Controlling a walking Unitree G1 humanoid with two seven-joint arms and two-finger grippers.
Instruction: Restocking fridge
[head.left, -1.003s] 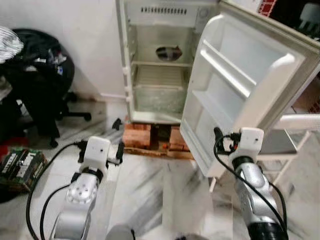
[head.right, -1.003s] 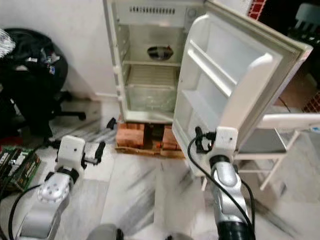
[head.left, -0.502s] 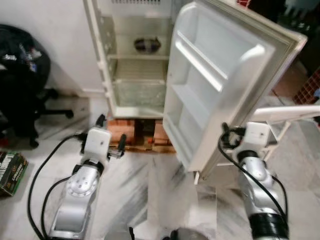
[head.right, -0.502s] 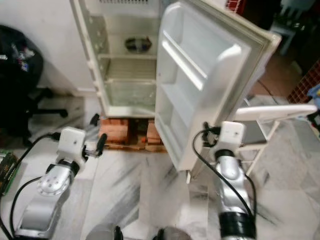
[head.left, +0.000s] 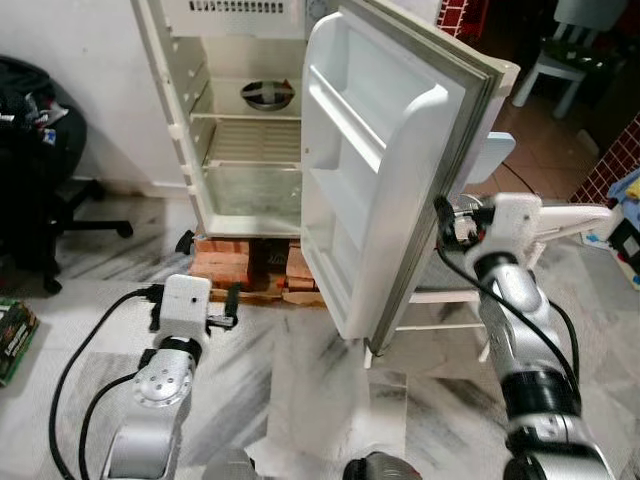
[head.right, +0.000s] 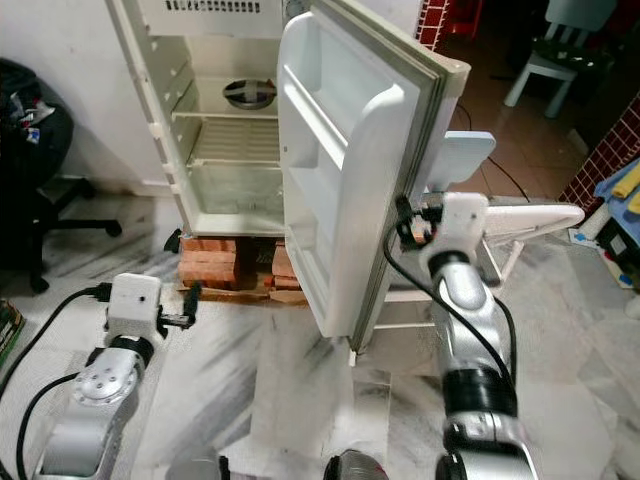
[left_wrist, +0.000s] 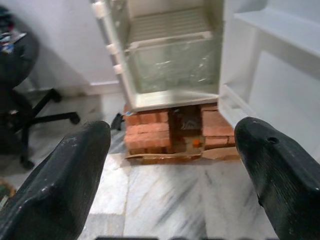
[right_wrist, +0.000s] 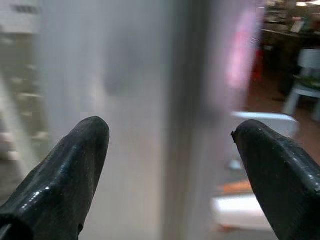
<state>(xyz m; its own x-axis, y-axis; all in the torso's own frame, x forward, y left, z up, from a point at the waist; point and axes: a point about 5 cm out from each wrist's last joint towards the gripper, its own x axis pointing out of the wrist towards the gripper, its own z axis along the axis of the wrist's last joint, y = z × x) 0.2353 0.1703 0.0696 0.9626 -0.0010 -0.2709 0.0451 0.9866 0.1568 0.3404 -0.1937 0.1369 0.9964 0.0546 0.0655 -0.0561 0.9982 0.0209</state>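
The white fridge (head.left: 170, 110) stands open on red bricks (head.left: 235, 262). A steel bowl (head.left: 267, 95) sits on its upper shelf, above a wire shelf and a clear drawer (left_wrist: 172, 62). The shelves of the door (head.left: 375, 170) are bare. My right gripper (head.left: 447, 215) is raised at the door's outer edge and open, with the blurred edge between its fingers (right_wrist: 65, 170). My left gripper (left_wrist: 172, 165) hangs low over the marble floor, open and holding nothing, pointing at the bricks.
A black office chair (head.left: 40, 150) stands at the left, with a green box (head.left: 8, 340) on the floor near it. Behind the door on the right is a white table (head.left: 565, 215). A small white chair (head.left: 570, 50) stands farther back.
The camera has swung round, so the fridge sits further left and the door shows more edge-on. My right gripper has risen to the door's outer edge. My left gripper stays low.
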